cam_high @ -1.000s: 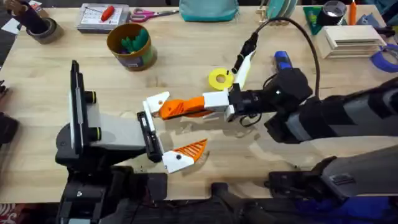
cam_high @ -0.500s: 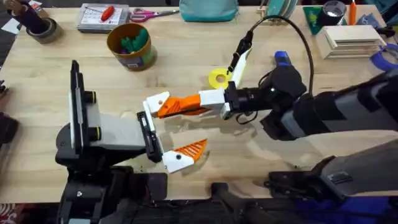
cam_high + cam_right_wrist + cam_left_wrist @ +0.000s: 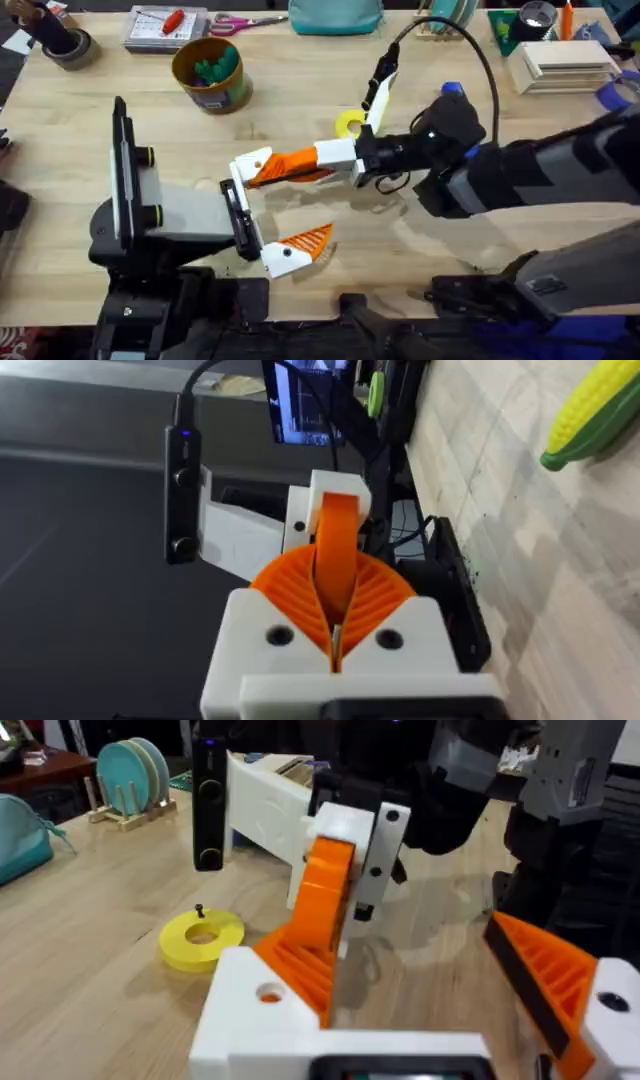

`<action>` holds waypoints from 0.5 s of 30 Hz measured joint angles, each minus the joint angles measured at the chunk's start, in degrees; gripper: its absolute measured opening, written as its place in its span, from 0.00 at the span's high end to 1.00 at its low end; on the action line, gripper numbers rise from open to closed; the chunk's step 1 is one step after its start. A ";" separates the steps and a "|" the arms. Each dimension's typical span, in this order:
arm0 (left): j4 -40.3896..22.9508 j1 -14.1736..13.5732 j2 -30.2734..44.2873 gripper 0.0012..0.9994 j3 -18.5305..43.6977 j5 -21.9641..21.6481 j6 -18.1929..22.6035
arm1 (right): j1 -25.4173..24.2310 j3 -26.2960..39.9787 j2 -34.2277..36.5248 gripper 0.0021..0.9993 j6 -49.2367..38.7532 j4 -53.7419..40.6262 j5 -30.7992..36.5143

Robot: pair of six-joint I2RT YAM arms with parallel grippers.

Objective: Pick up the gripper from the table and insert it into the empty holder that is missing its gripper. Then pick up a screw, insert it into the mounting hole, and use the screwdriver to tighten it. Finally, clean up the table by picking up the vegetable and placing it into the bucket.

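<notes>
- While my right claw (image 3: 290,167) pinches the orange fingertip (image 3: 272,168), its tip sits at the left arm's white mount (image 3: 247,163).
- My left claw (image 3: 272,215) stands wide.

At centre frame, the right gripper (image 3: 335,870) is pinching the orange gripper (image 3: 318,905) against the empty holder (image 3: 262,1010), which is rising white from the bottom edge. A flat yellow ring (image 3: 201,937) is lying on the wooden table (image 3: 90,920) at left. An orange-padded finger (image 3: 545,980) is showing at lower right.
</notes>
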 joint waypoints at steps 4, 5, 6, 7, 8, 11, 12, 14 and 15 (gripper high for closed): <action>-0.02 0.00 0.00 0.01 0.00 0.01 -0.06 | -0.03 1.20 1.63 0.99 -0.22 0.44 -0.68; -0.02 0.00 0.00 0.01 0.00 0.02 -0.11 | -0.04 1.50 1.92 0.99 -0.22 0.49 -0.84; -0.02 0.00 0.00 0.01 0.00 0.00 -0.15 | -0.04 1.69 2.14 0.99 -0.24 0.52 -0.98; -0.02 0.00 0.01 0.01 0.00 0.00 -0.15 | -0.04 1.83 2.25 0.99 -0.24 0.54 -1.03; -0.02 0.00 0.01 0.01 0.00 0.00 -0.16 | -0.04 1.90 2.35 0.99 -0.28 0.59 -1.14; -0.02 0.00 0.02 0.01 0.00 -0.01 -0.15 | -0.07 2.07 2.40 0.99 -0.44 0.57 -1.42; -0.02 0.00 0.00 0.01 0.00 0.00 -0.15 | -0.12 2.14 2.40 0.99 -0.46 0.54 -1.61; -0.01 -0.01 0.02 0.01 0.00 0.04 -0.13 | -0.34 2.30 2.42 0.99 -0.48 0.49 -1.97; -0.02 -0.02 0.00 0.01 0.00 0.04 -0.13 | -0.46 2.35 2.47 0.99 -0.48 0.48 -2.13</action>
